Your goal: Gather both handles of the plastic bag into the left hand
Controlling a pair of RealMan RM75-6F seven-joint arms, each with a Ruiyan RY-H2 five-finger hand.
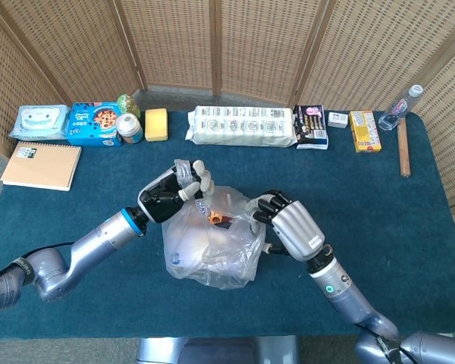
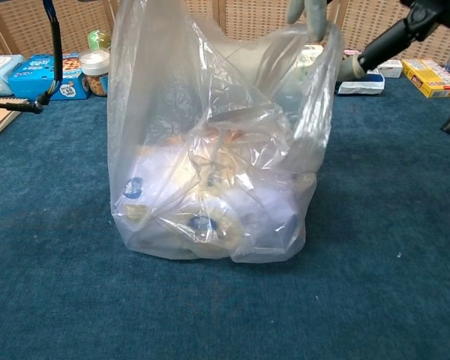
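A clear plastic bag (image 1: 208, 246) (image 2: 210, 150) with groceries inside stands mid-table on the blue cloth. My left hand (image 1: 173, 193) is above the bag's left side and grips the left handle (image 1: 184, 170), bunched up between its fingers. My right hand (image 1: 287, 226) is at the bag's right side. Its fingers (image 2: 312, 15) hold the right handle (image 2: 321, 52), which is drawn up taut. A gap remains between the two hands over the bag's open mouth. The left hand itself is out of the chest view.
Along the table's far edge lie a wipes pack (image 1: 39, 121), a cookie box (image 1: 93, 123), a jar (image 1: 129, 127), a yellow sponge (image 1: 156, 123), a long white package (image 1: 241, 125), a yellow box (image 1: 363, 120) and a bottle (image 1: 402, 108). A notebook (image 1: 40, 164) lies at the left.
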